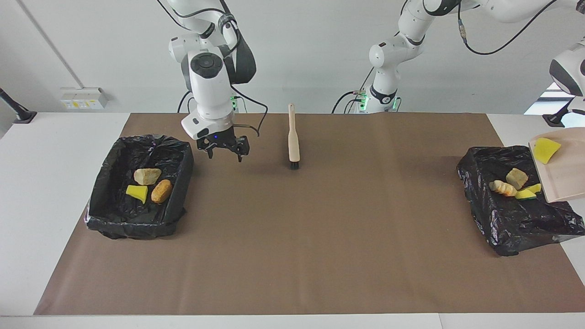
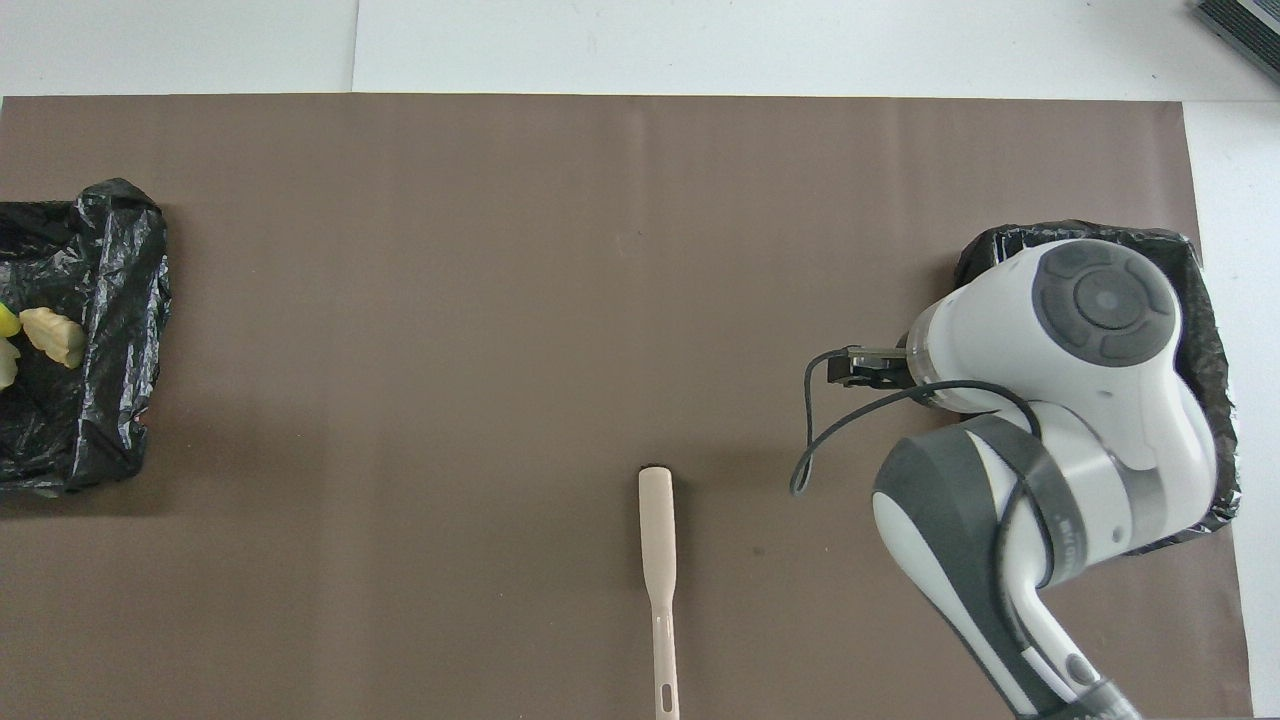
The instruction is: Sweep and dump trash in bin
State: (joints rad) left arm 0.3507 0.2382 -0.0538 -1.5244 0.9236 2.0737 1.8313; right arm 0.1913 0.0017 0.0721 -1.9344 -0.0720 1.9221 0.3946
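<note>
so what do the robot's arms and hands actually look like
Both arms are glossy white with rounded segments and dark grey joint bands, with green lights at the bases. Black cables loop along them. The right hand is a small black two-finger unit under a white wrist with a round grey cap. The left hand is out of view.
</note>
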